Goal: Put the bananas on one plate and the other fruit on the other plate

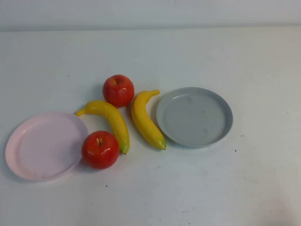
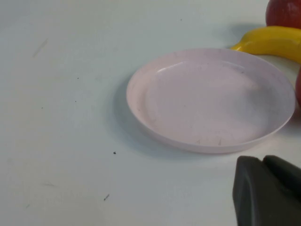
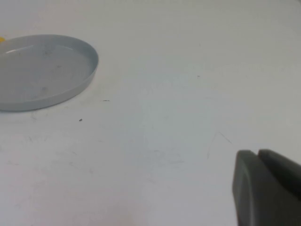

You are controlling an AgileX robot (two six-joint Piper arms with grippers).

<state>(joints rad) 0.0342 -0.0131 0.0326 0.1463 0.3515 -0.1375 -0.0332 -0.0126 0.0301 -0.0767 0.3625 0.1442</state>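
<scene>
Sorting has not begun: both plates are bare and all four fruits lie on the white bench (image 1: 244,188) between them. The pale pink plate (image 1: 44,146) sits on the robot's left, the grey-blue plate (image 1: 194,117) on its right. One banana (image 1: 109,121) arcs from just beside the pink plate's rim toward the near apple (image 1: 100,149), which touches or nearly touches that rim; the other banana (image 1: 145,121) lies just beside the grey-blue plate; the far apple (image 1: 118,90) sits between the two banana tips.

Neither arm shows in the high view. The left pincer (image 2: 268,190) hangs low near the pink plate's edge, clenched and empty; the right pincer (image 3: 265,186) hangs over bare bench, well apart from the grey-blue plate, likewise clenched on nothing.

A sensible first move, I judge, is the right arm taking the banana next to the grey-blue plate: release the jaws first, descend across the banana's middle with jaws square to its length, and lift clear of the raised rim. The glossy apples look likely to roll or slip, so grip them at their widest part.
</scene>
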